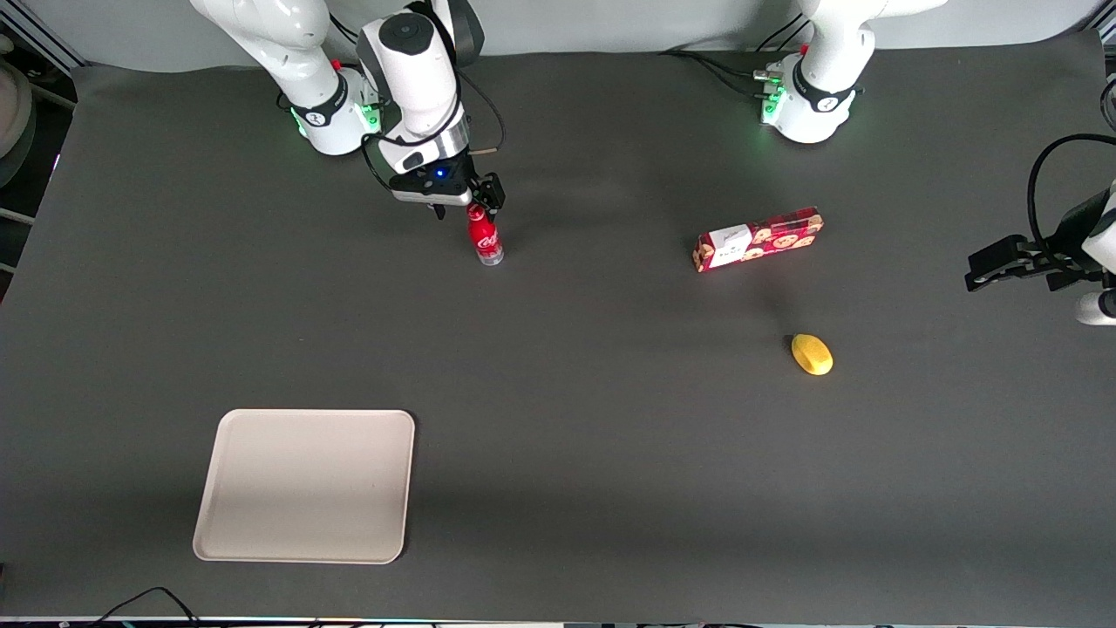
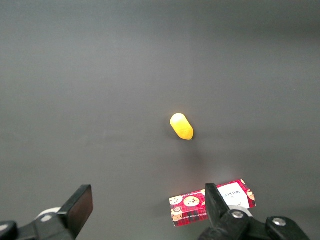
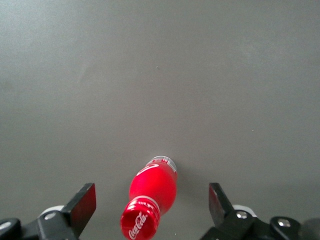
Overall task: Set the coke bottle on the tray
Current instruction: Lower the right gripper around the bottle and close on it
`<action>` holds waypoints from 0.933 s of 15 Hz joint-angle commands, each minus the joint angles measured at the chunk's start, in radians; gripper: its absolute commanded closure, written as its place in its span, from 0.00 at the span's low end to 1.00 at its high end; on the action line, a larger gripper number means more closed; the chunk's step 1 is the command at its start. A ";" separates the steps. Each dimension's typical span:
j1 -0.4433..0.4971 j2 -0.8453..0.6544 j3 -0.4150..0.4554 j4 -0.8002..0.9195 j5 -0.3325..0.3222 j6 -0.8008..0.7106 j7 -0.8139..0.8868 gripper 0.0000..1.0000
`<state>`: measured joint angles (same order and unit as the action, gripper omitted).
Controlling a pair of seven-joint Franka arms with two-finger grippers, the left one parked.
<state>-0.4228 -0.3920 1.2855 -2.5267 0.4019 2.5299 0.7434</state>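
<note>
- Nearest the front camera we see the tray (image 1: 305,485), a flat beige rectangle with rounded corners and a low raised rim, its surface plain and matte. It lies on the tabletop (image 1: 575,453) toward the working arm's end.
- The tabletop is covered in a dark grey, smooth, non-glossy sheet.
- Farther from the camera, toward the parked arm's end, we find a small yellow oval object (image 1: 812,354) with a smooth skin.
- Farther still lies a long red cookie box (image 1: 758,239) printed with cookie pictures and a white label, resting flat.
- The coke bottle (image 1: 484,239) stands upright on the tabletop, well apart from the tray: glossy red body, red cap, white script logo, clear base.
- The claw (image 1: 464,209) hangs just above the bottle's cap. In the right wrist view we see its fingers (image 3: 82,204) spread wide on either side of the bottle (image 3: 150,199), not touching it.
</note>
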 commanded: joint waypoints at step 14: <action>-0.027 0.114 0.037 0.003 0.035 0.076 0.016 0.00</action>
<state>-0.4370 -0.2919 1.3048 -2.5253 0.4166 2.5886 0.7509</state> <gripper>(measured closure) 0.000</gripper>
